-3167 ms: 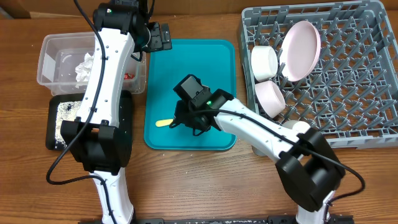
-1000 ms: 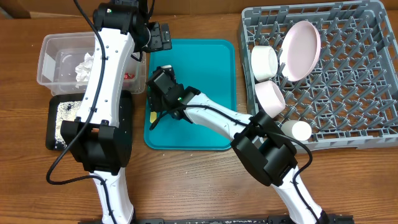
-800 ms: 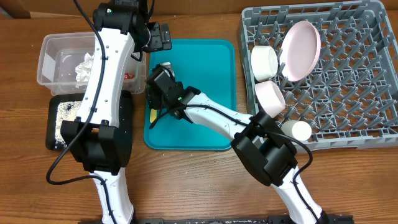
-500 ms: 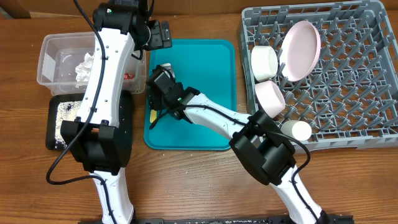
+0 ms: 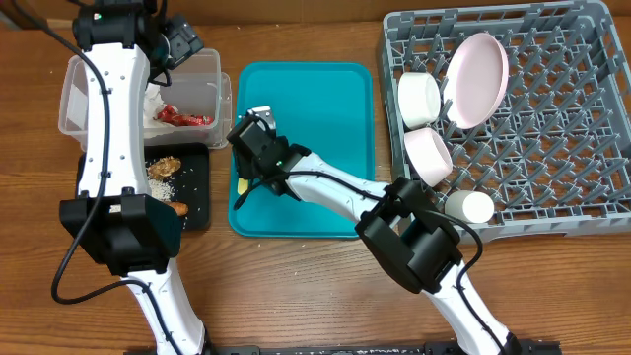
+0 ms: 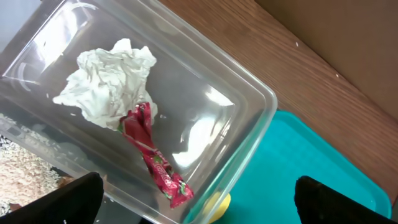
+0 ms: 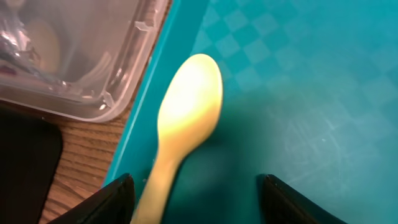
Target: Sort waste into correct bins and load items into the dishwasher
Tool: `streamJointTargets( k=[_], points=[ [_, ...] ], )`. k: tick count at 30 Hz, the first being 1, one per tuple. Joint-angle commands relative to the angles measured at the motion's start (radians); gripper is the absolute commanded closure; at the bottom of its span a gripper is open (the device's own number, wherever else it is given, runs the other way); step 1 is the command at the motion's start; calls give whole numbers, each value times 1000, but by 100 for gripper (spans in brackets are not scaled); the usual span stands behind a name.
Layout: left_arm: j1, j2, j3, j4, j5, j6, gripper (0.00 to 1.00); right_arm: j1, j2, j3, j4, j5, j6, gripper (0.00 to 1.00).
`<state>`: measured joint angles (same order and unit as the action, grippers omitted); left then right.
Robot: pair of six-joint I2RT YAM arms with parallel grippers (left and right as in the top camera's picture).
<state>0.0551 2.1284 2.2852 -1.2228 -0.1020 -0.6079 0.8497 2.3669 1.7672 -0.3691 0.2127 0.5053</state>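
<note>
Crowding yellow spoon (image 7: 186,112): tray rim (image 7: 149,93), tub (image 7: 68,56)

The overhead view looks straight down from well above the wooden table (image 5: 296,296), taking in the clear tub (image 5: 225,99) and black tray (image 5: 197,187) at left, the teal tray (image 5: 335,118) in the middle and the grey dish rack (image 5: 552,148) at right. The left wrist view looks down from near, above the tub at far left, with the teal tray's corner at lower right. The right wrist view sits very near the yellow spoon (image 7: 186,112) at the teal tray's left edge. Both wrist views share the tub's corner and that edge.
</note>
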Motion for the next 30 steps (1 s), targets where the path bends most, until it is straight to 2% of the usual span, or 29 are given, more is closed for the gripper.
streamJointTargets(
  k=[1,4,6,9,11,16,19,20,21,26,30],
  points=[
    [-9,-3,30,0,-9,-28,0,10,48,20,7,34,23,33],
    [-10,-3,30,0,-10,-27,0,10,79,20,-8,52,23,35],
    [-10,-3,30,0,-9,-27,0,9,82,20,-30,65,24,42],
    [-10,-3,30,0,-10,-27,0,5,82,20,-120,101,76,62],
    [-10,-3,30,0,-9,-28,0,0,81,21,-166,100,97,64],
    [-10,-3,30,0,-10,-27,0,-29,79,128,-388,-82,125,71],
    [-10,-3,30,0,-10,-27,0,-63,79,212,-547,-182,124,85],
    [-10,-3,30,0,-9,-28,0,-79,79,230,-603,-220,124,93],
    [-10,-3,30,0,-10,-27,0,-87,79,235,-629,-241,124,96],
    [-10,-3,30,0,-9,-28,0,-156,61,238,-753,-352,71,96],
    [-10,-3,30,0,-9,-28,0,-193,-45,239,-808,-357,9,96]
  ],
)
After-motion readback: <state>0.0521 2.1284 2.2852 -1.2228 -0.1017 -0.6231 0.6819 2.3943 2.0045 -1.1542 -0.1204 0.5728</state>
